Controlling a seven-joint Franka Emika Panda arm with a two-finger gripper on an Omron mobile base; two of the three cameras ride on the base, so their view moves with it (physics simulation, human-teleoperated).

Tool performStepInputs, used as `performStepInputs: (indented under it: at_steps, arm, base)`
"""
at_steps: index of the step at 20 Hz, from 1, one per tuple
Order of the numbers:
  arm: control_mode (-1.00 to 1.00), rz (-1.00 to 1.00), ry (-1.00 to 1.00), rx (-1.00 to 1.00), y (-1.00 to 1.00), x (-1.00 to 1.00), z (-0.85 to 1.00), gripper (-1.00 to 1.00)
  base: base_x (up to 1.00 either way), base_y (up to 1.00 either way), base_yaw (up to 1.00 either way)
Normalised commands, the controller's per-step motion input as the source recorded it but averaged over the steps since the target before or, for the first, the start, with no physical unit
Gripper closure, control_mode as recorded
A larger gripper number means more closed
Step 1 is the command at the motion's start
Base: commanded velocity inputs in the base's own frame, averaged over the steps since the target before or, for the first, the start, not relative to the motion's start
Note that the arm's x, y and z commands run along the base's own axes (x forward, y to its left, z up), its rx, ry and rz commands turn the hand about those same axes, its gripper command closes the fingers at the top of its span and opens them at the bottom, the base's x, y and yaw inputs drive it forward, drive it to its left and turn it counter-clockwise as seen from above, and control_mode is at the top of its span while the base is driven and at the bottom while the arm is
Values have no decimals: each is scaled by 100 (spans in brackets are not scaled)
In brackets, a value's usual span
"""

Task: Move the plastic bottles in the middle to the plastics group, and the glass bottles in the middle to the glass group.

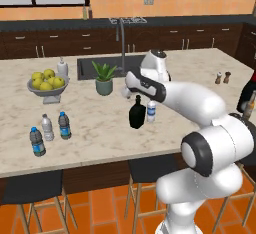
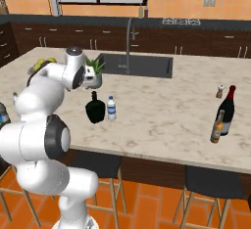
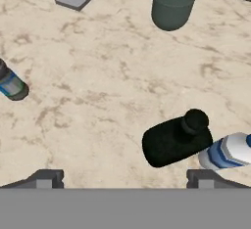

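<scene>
A squat glossy black glass bottle [image 1: 137,113] [image 2: 95,108] [image 3: 176,137] stands mid-counter. The clear plastic bottle [image 1: 151,111] [image 2: 112,108] [image 3: 230,152], blue-capped with a blue label, is close on its right. At the counter's left stand a dark-grey blue-capped bottle [image 1: 36,141], a pale clear bottle [image 1: 47,127] and a dark-tinted blue-label bottle [image 1: 64,125] [image 3: 11,83]. The glass group, a tall dark-and-red bottle [image 2: 227,109] [image 1: 247,94] and an amber bottle [image 2: 217,126], is at the right. My gripper [image 1: 126,94] [image 2: 92,82] [image 3: 125,180] hangs open and empty above the counter, just behind and left of the black bottle.
A potted plant [image 1: 104,80] [image 3: 171,5] stands behind the gripper by the sink [image 1: 90,67] and faucet [image 1: 121,38]. A bowl of lemons [image 1: 48,85] and a soap dispenser [image 1: 62,67] are at the back left. Salt and pepper shakers [image 1: 222,77] stand far right. Stools [image 1: 145,170] line the front edge.
</scene>
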Motion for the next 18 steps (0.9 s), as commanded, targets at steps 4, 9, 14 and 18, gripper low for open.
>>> performStepInputs:
  at_steps: [4,9,14,18]
  arm:
    - [-100,-17,0,-11,-36,0,0,-100]
    - [-100,-14,-2,-7,-16,0,-1,-100]
    - [-100,-3,-3,0,-33,0,-15,-100]
    - [-100,0,0,1,-31,28,-47,-100]
  base:
    - [0,0,0]
    - [0,0,0]
    - [0,0,0]
    - [0,0,0]
